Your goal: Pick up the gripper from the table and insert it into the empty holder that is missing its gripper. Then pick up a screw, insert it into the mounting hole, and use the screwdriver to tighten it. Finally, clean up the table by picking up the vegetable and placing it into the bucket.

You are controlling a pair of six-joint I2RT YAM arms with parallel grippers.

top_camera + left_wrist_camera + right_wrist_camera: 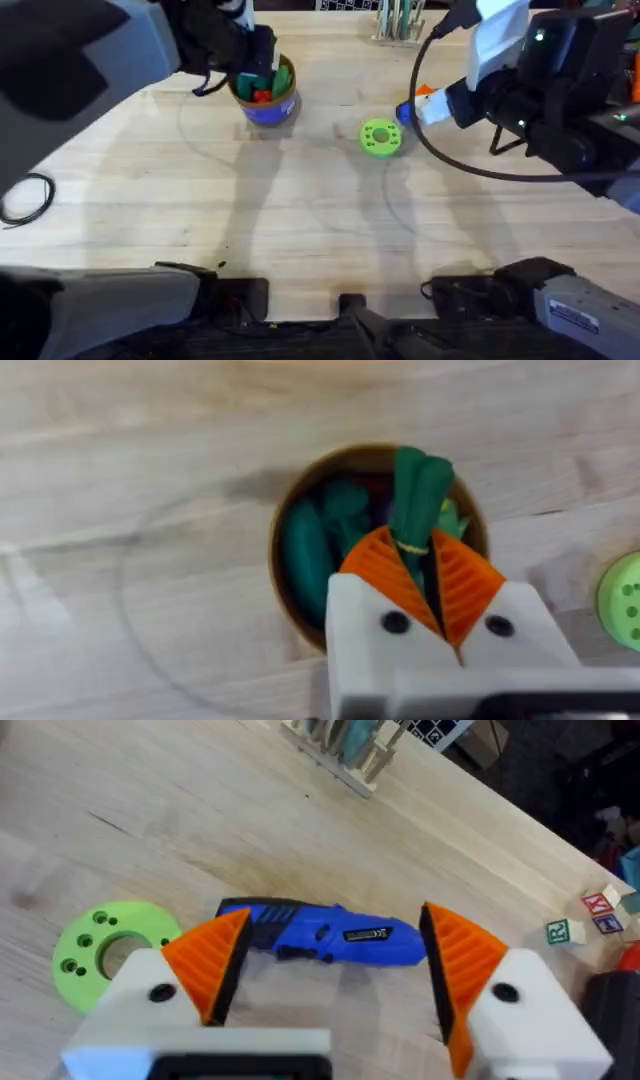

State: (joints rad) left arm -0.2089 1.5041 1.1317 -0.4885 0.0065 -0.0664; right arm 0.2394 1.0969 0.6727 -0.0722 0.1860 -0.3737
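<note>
So the worktop (300, 210) is the big pale wooden slab and most of it is bare. Seen from overhead, a black cable loop (27, 197) lies out at 9 o'clock by the edge, and a wooden rack (398, 22) stands at the far edge around 12 to 1 o'clock.

The screwdriver (325, 933) is the blue cylinder lying flat on the wood, long axis crossways between the right pincer's (335, 965) orange ribbed pads. That pincer is spread wide with nothing in it, hovering just over the tool. In the wrist shot some lettered blocks (590, 915) sit off by the worktop edge.

The bucket (265, 95) sits at about 11 o'clock overhead, blue body, tan rim, already crowded with toy pieces: teal ones, plus something red and orange.

The bright green disc with holes (380, 137) lies flat at about 1 o'clock, between bucket and screwdriver, near the tool.

The vegetable (418, 500) is dark green, with a thin yellowish band around it. The left pincer (420, 575) is clamped on it right above the bucket's mouth, its long axis running straight out from the fingertips, over the cup's opening.
</note>
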